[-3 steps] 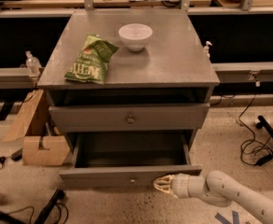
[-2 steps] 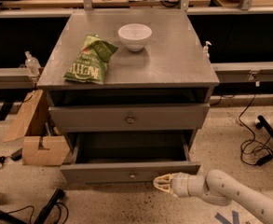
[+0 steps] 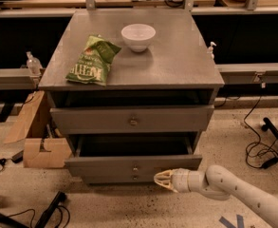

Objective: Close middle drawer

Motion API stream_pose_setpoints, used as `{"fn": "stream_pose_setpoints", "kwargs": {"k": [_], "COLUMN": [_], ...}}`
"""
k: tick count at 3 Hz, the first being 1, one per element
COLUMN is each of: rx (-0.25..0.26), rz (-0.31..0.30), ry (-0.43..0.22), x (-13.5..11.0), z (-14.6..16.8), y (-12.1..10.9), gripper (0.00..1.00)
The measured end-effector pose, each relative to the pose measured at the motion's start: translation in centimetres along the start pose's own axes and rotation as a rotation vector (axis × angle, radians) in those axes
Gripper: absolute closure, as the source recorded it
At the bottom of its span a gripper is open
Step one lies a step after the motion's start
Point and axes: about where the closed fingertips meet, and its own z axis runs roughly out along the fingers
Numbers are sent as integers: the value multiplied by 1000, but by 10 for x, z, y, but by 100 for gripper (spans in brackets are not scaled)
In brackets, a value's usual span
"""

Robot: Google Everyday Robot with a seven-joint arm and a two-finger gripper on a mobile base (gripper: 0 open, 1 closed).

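The middle drawer [image 3: 105, 166] is a wide grey drawer with a low front panel and a small brass knob [image 3: 135, 168]. It stands partly open, and a dark strip of its inside shows behind the panel. My gripper [image 3: 161, 179] is low at the front, just below the right part of that panel. It points left and is touching or nearly touching the panel. My white arm [image 3: 238, 191] reaches in from the lower right. The taller top drawer front [image 3: 81, 120] sits above, and the lowest drawer front [image 3: 110, 178] sits below.
A green chip bag [image 3: 92, 61] and a white bowl [image 3: 138, 36] sit on the cabinet top [image 3: 176, 56]. A cardboard box [image 3: 39, 146] stands on the floor at the left. Black cables [image 3: 259, 148] lie on the floor at the right, and a bottle [image 3: 32, 63] stands at the left.
The middle drawer has slid inward and less of its inside shows. My gripper has followed it toward the cabinet.
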Motion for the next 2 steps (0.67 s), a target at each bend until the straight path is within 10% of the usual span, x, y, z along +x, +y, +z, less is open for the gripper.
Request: {"fn": "stream_pose_setpoints", "kwargs": {"k": [2], "rx": [4], "rz": [-30], "ry": [-12], "x": [-3], "z": [21], "y": [-43], "gripper": [100]}}
